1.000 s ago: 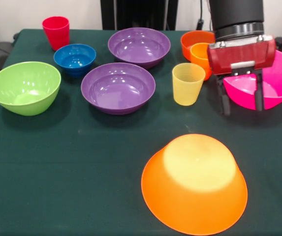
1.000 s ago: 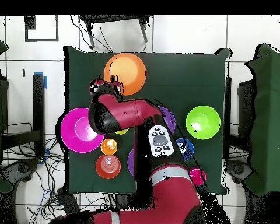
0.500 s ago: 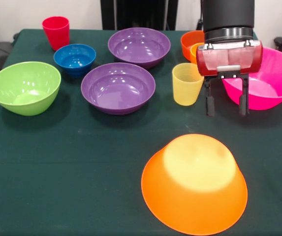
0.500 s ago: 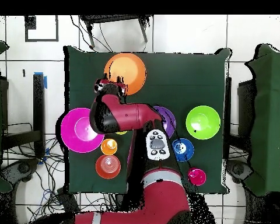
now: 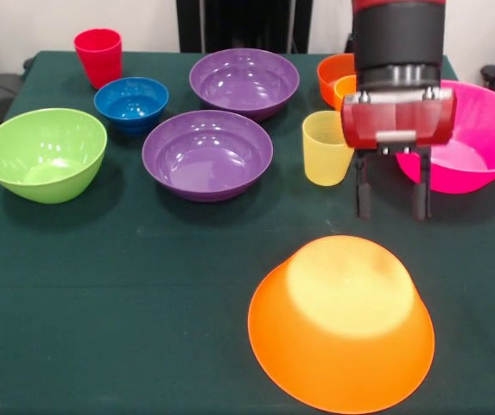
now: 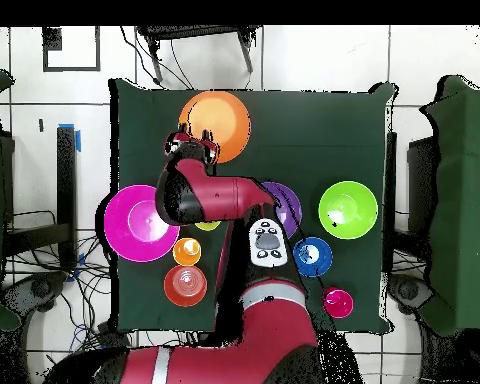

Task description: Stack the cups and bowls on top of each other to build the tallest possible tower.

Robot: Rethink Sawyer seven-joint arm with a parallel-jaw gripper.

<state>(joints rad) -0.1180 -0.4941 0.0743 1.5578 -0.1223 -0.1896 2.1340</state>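
Your gripper (image 5: 391,192) hangs above the dark green tablecloth (image 5: 126,294) with its two black fingers spread apart and nothing between them. In the front view the large orange bowl (image 5: 342,322) lies upside down just below it, nearer the camera, with no tower built on it. The pink bowl (image 5: 476,138) sits right behind the gripper, the translucent yellow cup (image 5: 326,147) just beside it. The purple bowls, lime green bowl (image 5: 44,154), blue bowl and red cup stand well apart across the table. White tiled floor (image 6: 314,60) surrounds the table.
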